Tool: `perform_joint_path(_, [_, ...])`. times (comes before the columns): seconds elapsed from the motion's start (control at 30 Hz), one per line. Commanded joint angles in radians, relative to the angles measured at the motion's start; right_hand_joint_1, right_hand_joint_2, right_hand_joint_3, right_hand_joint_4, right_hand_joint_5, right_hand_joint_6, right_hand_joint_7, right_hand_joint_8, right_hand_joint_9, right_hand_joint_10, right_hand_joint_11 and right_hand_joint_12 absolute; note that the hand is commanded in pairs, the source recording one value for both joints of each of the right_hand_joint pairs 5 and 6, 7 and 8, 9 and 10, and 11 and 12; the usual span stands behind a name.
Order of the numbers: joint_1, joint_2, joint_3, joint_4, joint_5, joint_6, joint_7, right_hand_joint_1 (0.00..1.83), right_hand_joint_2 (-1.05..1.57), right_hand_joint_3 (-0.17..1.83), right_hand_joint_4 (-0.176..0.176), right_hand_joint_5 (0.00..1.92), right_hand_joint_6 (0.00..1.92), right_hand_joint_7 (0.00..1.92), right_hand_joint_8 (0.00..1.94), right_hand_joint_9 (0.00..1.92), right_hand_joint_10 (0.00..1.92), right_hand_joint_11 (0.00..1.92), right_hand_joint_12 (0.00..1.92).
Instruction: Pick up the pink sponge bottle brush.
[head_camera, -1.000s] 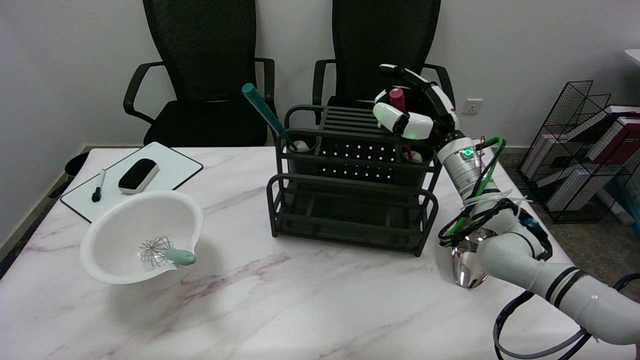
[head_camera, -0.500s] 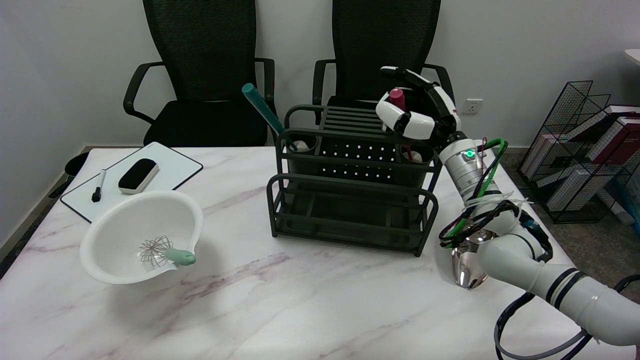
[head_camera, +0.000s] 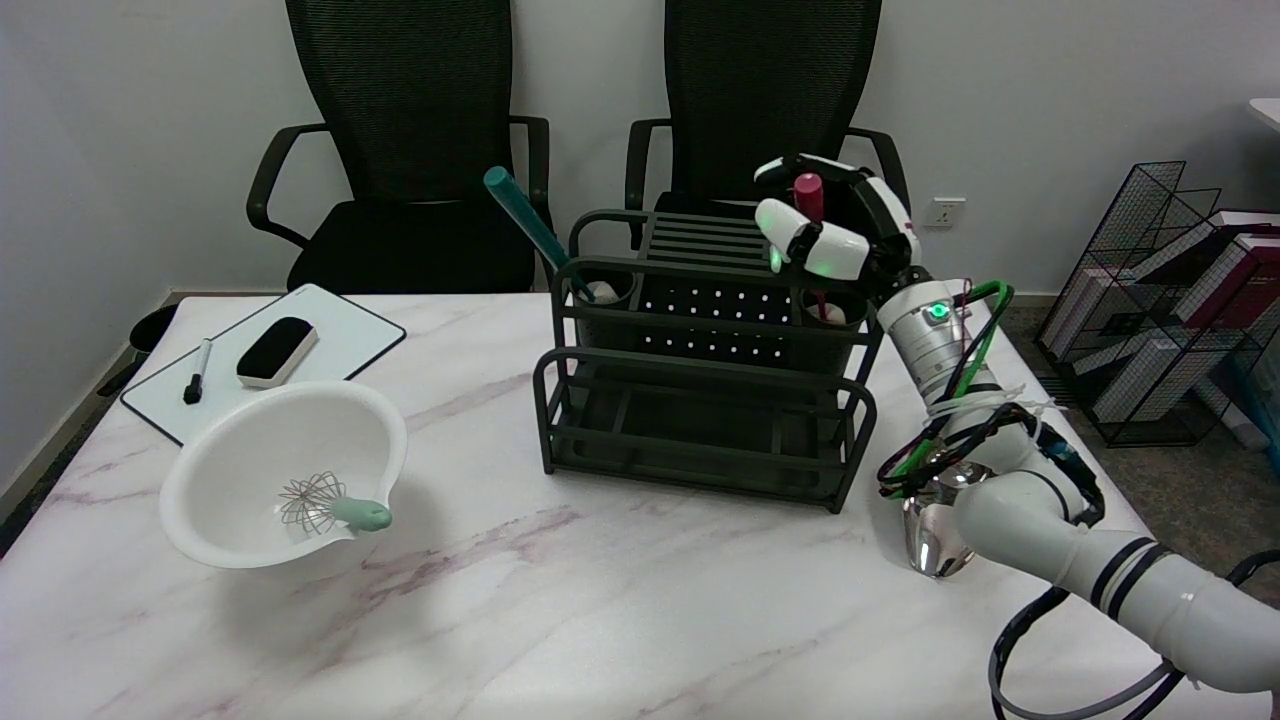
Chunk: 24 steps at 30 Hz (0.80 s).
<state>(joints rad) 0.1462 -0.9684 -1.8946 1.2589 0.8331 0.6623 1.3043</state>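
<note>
At the rack's (head_camera: 700, 400) far right corner, in the right cup (head_camera: 835, 312): pink brush (head_camera: 808, 190), upright, sponge end down in the cup, handle top poking up between the fingers (head_camera: 790, 225) of the right hand (head_camera: 835, 225). Fingers wrapped round the handle, clamped on it from both sides. Lower part of the handle visible below the hand, running into the cup. Arm reaching in from lower right, green light on the wrist.

In the rack's far left cup: teal brush (head_camera: 530, 225), leaning to the left, handle up. Rack itself dark green, standing mid-table (head_camera: 600, 600).

At the table's left: white bowl (head_camera: 285, 470), tilted, with a whisk (head_camera: 330, 505) inside, its pale green handle resting on the rim. Just behind the bowl: whiteboard (head_camera: 330, 345), carrying an eraser (head_camera: 277, 350) and a marker (head_camera: 196, 372), side by side, apart.

Near the right edge, partly behind the arm: shiny metal ladle (head_camera: 935, 540).

Beyond the table: two black chairs (head_camera: 420, 120). On the floor at right: wire rack with books (head_camera: 1180, 300).
</note>
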Motion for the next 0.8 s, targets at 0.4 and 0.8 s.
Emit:
perform_joint_path(0.4, [0.055,-0.018,-0.037,-0.032,-0.001,0.007,0.010,0.98,0.91,0.74,0.000,1.46,1.46,1.67,1.67,1.71,1.71,1.57,1.57])
perform_joint_path(0.8, [0.076,-0.024,-0.039,-0.038,-0.006,0.012,0.010,0.96,0.96,0.74,0.000,1.51,1.51,1.72,1.72,1.76,1.76,1.62,1.62])
